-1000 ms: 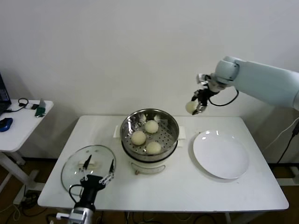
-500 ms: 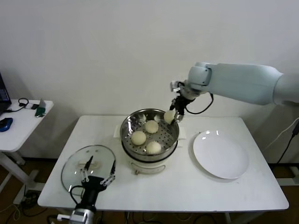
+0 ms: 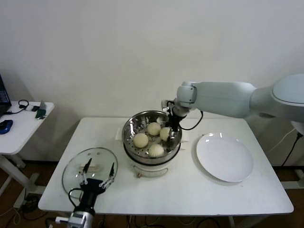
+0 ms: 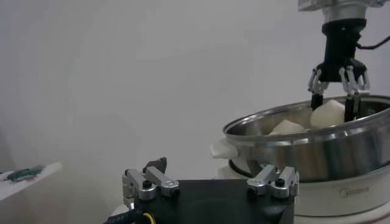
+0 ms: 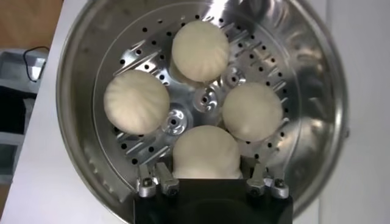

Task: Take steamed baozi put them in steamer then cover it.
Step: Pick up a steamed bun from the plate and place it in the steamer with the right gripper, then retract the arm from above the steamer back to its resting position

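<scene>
Now right pincer (image 3: pixel 167 131) inside steamer (image 3: pixel 152 137), clamped on fourth baozi (image 3: pixel 165 133).
Three other steamed baozi (image 5: pixel 135 101) sit on the perforated tray; the held one is low among them, at the side toward the white plate (image 3: pixel 224 157); whether it rests on the tray cannot be told. Cover (image 3: pixel 90 170) lies flat on the worktop (image 3: pixel 190 190), left of steamer and apart from it. Left pincer (image 3: pixel 97 178) hangs over the cover's near edge, fingers (image 4: pixel 149 182) spread apart, holding nothing.
</scene>
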